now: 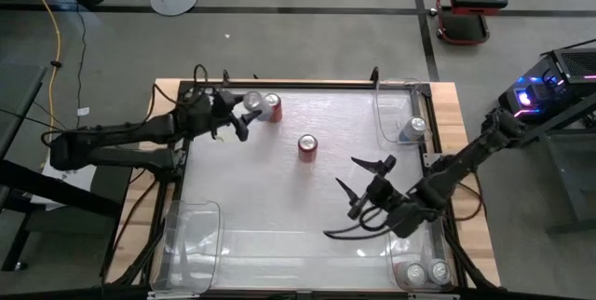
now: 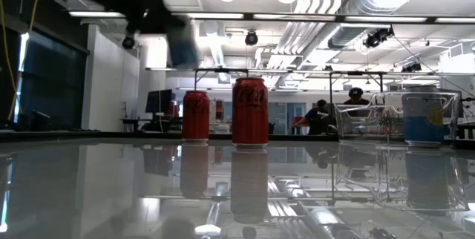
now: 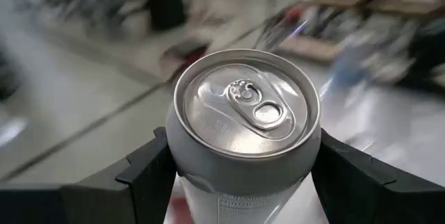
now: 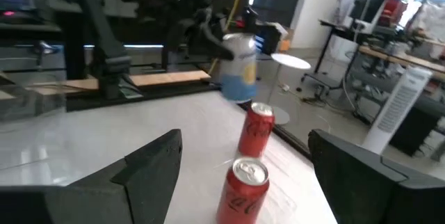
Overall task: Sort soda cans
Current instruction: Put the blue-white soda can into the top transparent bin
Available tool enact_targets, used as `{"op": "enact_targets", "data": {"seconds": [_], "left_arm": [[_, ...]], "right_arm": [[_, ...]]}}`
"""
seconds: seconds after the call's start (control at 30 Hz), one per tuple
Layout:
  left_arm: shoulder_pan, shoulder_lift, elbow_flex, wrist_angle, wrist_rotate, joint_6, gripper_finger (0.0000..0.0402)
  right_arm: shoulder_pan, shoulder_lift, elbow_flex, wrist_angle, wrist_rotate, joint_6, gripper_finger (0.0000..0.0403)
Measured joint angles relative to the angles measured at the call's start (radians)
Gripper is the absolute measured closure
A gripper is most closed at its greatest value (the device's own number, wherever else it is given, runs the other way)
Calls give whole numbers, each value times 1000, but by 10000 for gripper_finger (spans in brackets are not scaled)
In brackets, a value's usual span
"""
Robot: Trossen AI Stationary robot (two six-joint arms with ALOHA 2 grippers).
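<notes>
Soda cans half sorted: my left claw (image 1: 244, 114) is clamped on a silver can (image 1: 252, 102) at the table's (image 1: 279, 235) 11 o'clock corner.

From above, my left arm reaches in from 9 o'clock, its can just beside a red can (image 1: 272, 107); a second red can (image 1: 307, 146) stands near centre. My right claw (image 1: 365, 184) waits with its fingers apart at about 4 o'clock; one can sits in the bin at 2 o'clock (image 1: 415, 129), two in the bin at 5 o'clock (image 1: 426, 272). At table height both red cans stand upright and my held can hangs blurred above them. My left wrist shows the silver can's top (image 3: 246, 103) between both fingers (image 3: 149, 172), gripped high on the body. My right wrist sees that can (image 4: 240, 67) lifted off the table. The risk, I judge: a high grip lets it swing, or swinging it knocks over the red neighbour.
</notes>
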Motion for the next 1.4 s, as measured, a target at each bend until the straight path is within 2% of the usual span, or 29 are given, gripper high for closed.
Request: {"op": "enact_targets", "data": {"seconds": [0.1, 0.23, 0.4, 0.57, 0.83, 1.03, 1.17, 1.4], "left_arm": [[-68, 58, 89, 7, 75, 4, 131], [-186, 190, 155, 89, 153, 28, 131], [-322, 423, 231, 240, 201, 40, 131], [-396, 655, 384, 307, 208, 81, 131], [-394, 984, 621, 286, 224, 90, 131], [-358, 1145, 691, 263, 221, 65, 131], [-337, 1189, 708, 267, 221, 44, 129], [-318, 1195, 709, 274, 236, 19, 98]], "right_arm": [[32, -31, 34, -62, 1, -23, 102], [76, -82, 38, -175, 33, 58, 102], [110, -116, 30, -401, 55, 310, 102], [133, -119, 29, -609, 45, 576, 102], [192, -119, 28, -797, 41, 837, 102], [221, -119, 28, -812, 15, 895, 102], [220, -105, 28, -819, -9, 927, 102], [218, -58, 28, -846, -45, 1004, 102]]}}
